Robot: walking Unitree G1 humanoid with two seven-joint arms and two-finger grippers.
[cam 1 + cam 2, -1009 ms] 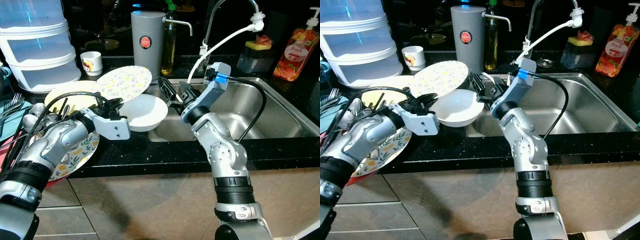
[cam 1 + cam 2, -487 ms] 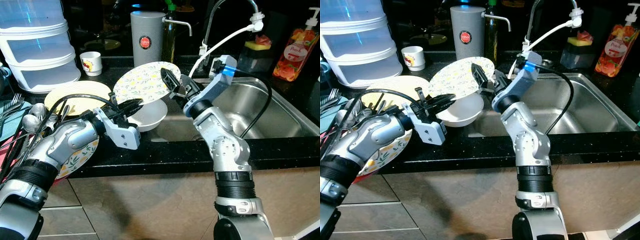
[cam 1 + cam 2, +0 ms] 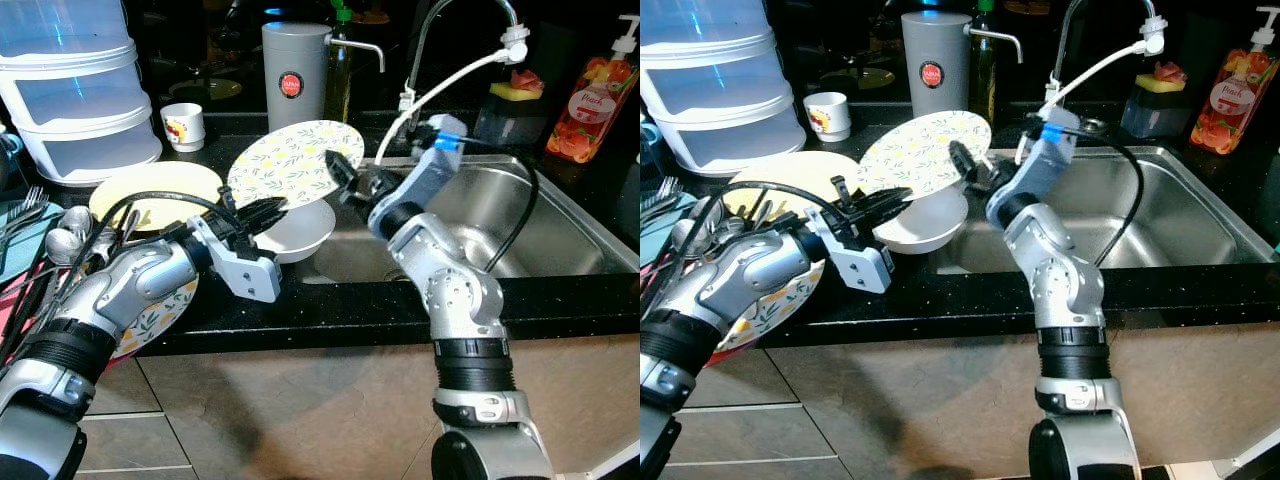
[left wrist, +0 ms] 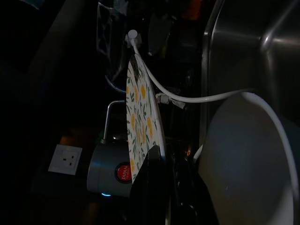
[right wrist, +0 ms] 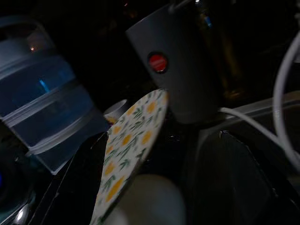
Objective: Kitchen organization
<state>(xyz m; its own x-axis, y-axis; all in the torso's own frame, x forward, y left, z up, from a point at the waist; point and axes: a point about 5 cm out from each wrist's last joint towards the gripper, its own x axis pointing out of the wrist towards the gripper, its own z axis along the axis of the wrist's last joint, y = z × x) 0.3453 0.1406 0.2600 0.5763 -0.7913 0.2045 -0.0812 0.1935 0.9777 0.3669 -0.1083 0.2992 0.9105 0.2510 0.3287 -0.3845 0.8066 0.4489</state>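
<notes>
A lemon-patterned plate (image 3: 292, 162) hangs tilted over a white bowl (image 3: 300, 232) that stands on the black counter beside the sink (image 3: 560, 230). My left gripper (image 3: 268, 208) is shut on the plate's lower left rim, and the left wrist view shows the plate (image 4: 140, 117) edge-on, rising from the fingers. My right gripper (image 3: 350, 182) stands open just off the plate's right rim, over the sink's left edge. In the right wrist view the plate (image 5: 129, 140) shows against the left dark finger.
A yellow plate (image 3: 150, 190) and cutlery (image 3: 60, 235) lie on the left, with another patterned plate (image 3: 160, 305) under my left arm. Behind stand a grey jug (image 3: 295, 80), a cup (image 3: 183, 125) and stacked plastic containers (image 3: 75, 90). The faucet hose (image 3: 450, 80) arcs over the sink; a soap bottle (image 3: 597, 100) stands at the right.
The left gripper lifted the patterned plate up and to the right, over the bowl. The right gripper moved only slightly, at the same height, and is now just off the plate's right rim.
</notes>
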